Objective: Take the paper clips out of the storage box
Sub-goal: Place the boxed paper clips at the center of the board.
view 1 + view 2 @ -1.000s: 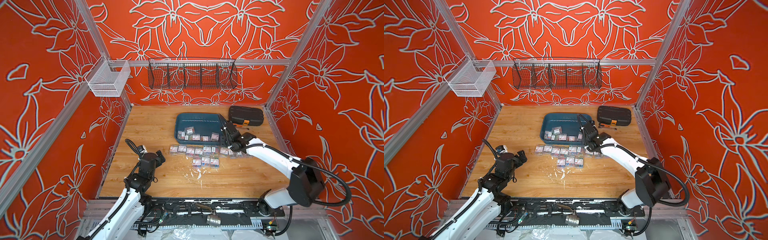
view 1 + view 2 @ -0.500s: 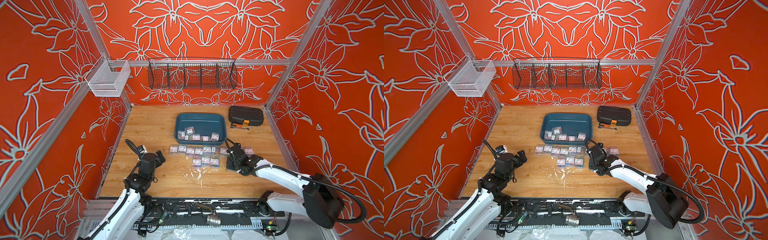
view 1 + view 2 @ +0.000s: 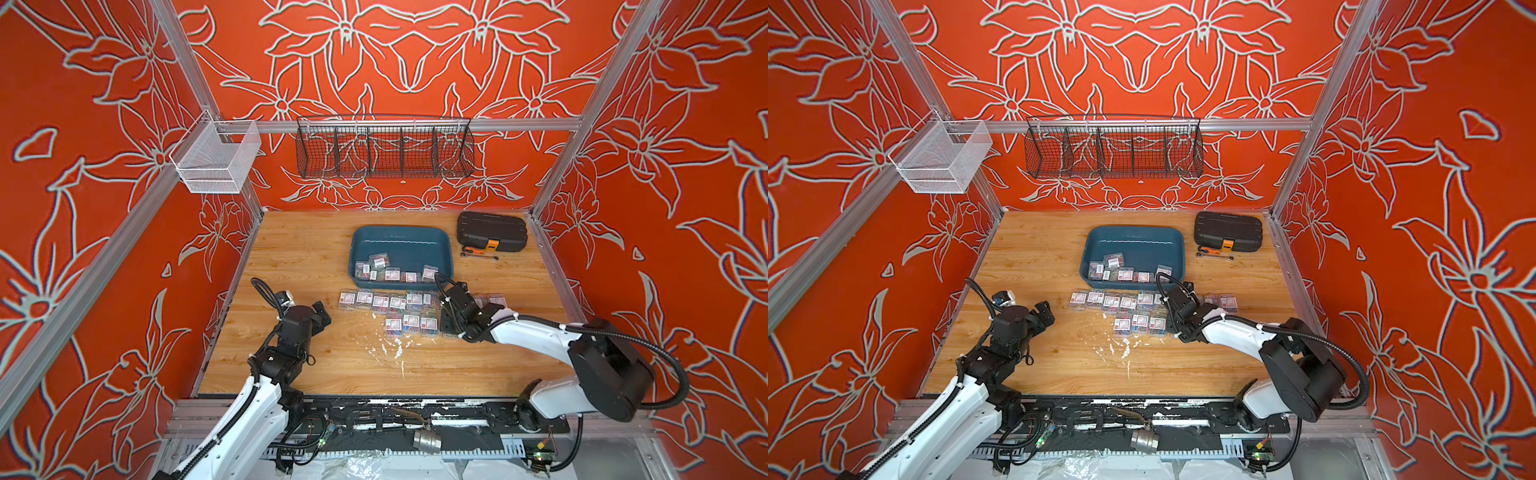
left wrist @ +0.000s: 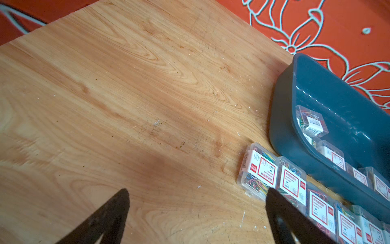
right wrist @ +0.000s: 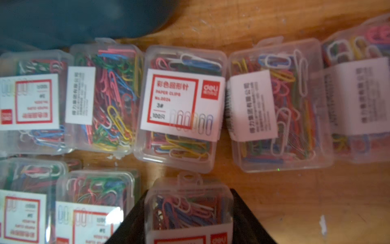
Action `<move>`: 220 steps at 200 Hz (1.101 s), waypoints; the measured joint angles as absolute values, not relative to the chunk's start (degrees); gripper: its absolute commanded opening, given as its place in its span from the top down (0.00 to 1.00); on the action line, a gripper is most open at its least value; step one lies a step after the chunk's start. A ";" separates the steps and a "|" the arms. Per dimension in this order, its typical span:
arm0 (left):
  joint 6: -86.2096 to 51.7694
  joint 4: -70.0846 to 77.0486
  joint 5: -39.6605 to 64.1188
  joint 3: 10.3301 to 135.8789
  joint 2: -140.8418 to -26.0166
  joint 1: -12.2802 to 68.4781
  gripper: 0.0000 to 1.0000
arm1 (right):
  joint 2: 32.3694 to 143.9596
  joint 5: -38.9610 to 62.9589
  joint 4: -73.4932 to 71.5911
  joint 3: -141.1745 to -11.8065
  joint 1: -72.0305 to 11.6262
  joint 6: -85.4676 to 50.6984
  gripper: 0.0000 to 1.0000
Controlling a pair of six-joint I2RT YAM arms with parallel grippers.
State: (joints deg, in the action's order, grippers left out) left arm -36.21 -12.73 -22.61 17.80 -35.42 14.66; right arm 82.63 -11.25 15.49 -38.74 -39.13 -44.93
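The right gripper (image 5: pixel 188 213) was clamped on a small clear plastic box of multicoloured paper clips (image 5: pixel 190 202), its black fingers (image 5: pixel 135 224) pressing the box's two sides. It held the box low over the wooden tabletop (image 5: pixel 295 200), at the open end of a short second row, apparently to set it down in line with the others. Just beyond lay a longer row of matching labelled boxes (image 3: pixel 386 300). They sat side by side along the near wall of the shallow dark teal-blue plastic storage tray (image 3: pixel 403 243), likely so that each trip out was short. About six boxes (image 3: pixel 390 272) lay inside the tray, crowded against that near wall. Well to the side, the left gripper (image 4: pixel 196 211) hung spread wide and empty over bare wood, probably parked clear of the working arm.
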 measured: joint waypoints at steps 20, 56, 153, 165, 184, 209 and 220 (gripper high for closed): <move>-36.18 -12.73 -22.59 17.80 -35.40 14.66 0.02 | 82.78 -11.09 15.09 -38.79 -39.13 -44.95 0.42; -36.21 -12.73 -22.59 17.80 -35.42 14.66 0.02 | 82.76 -10.24 15.03 -38.79 -39.13 -44.66 0.34; -36.21 -12.73 -22.59 17.80 -35.14 14.66 0.02 | 80.09 -4.67 8.67 -35.42 -38.28 -46.59 0.43; -36.21 -12.73 -22.59 17.80 -35.00 14.66 0.02 | 80.31 -3.75 7.62 -35.33 -38.22 -47.16 0.44; -35.97 -12.47 -21.96 17.80 -34.92 14.66 0.02 | 80.40 -3.36 5.69 -34.79 -38.22 -47.92 0.43; -34.70 -11.07 -18.79 17.80 -36.16 14.63 0.02 | 78.85 -3.60 5.30 -33.61 -38.22 -48.97 0.42; -33.80 -10.59 -16.25 18.06 -37.28 14.61 0.01 | 77.65 -3.92 6.09 -33.50 -38.22 -49.17 0.40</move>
